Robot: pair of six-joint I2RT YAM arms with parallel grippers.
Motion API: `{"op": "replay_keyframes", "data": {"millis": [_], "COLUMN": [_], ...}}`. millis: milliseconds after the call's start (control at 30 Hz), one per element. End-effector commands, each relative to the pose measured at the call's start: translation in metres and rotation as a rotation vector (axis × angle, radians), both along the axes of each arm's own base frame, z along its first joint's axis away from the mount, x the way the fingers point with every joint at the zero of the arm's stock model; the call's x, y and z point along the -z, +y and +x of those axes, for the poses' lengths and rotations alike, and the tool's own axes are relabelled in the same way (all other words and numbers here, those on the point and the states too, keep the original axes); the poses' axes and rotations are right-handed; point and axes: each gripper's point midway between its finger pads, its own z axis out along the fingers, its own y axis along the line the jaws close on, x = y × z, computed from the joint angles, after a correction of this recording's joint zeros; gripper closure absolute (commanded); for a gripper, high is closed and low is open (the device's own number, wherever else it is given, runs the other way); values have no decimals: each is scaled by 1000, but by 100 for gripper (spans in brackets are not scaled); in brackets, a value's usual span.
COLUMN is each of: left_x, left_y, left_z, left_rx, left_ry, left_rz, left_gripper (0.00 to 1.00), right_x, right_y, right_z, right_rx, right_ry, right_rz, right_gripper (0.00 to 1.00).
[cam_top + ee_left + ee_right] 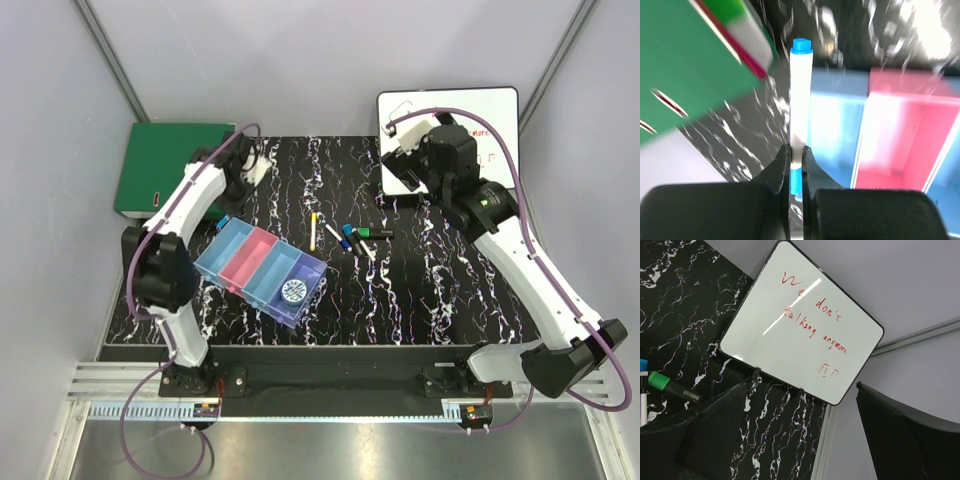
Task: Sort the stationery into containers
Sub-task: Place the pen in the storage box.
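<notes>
My left gripper is shut on the lower end of a white marker with a blue cap, held over the left edge of the light blue end bin, with the pink bin beside it. From above, that gripper hangs at the far left end of the row of containers. A round blue-and-white roll lies in the purple-blue bin. A yellow pen, a green marker and other markers lie on the table. My right gripper stands open and empty over the whiteboard.
A large green binder lies at the back left, close to my left wrist. The whiteboard with red writing sits at the back right corner. Grey walls enclose the black marbled table on three sides.
</notes>
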Motion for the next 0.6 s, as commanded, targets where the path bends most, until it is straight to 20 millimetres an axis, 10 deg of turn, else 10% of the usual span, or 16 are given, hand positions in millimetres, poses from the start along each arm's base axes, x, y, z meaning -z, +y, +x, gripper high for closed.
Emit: {"op": "replay_keyframes", "data": {"millis": [0,567], "left_x": [4,55], "left_y": [17,27], "left_z": [-34,-71], "left_rx": [-65,-167], "left_ry": [34,123], "left_rz": [23,-15], "left_gripper": [100,92], "right_x": [-35,-43], "right_y": [-1,-2], "right_z": [-9,-17], "right_rx": [-7,-12], "right_ry": [-84,-99], "right_rz": [53,69], "right_gripper": [1,1]}}
